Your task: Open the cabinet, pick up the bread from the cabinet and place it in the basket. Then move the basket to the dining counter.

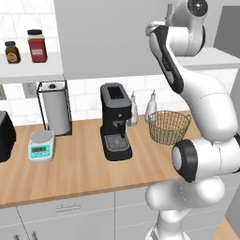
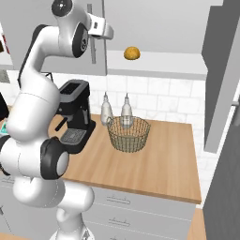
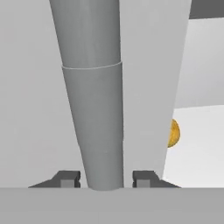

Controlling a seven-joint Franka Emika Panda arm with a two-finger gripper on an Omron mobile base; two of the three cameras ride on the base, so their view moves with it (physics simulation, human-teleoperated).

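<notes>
The cabinet's light-grey door carries a long silver handle. My gripper is open around that bar, one fingertip at each side of it. In the right base view the gripper is high up at the handle. The bread, a small orange lump, lies on the cabinet shelf. It also peeks past the door edge in the hand view. Below on the wood counter sits the wire basket, holding nothing. The dining counter is out of view.
A black coffee machine stands left of the basket, with two bottles behind. Farther left are a paper towel holder and a scale. Jars sit on an open shelf. Another cabinet door stands open at the right.
</notes>
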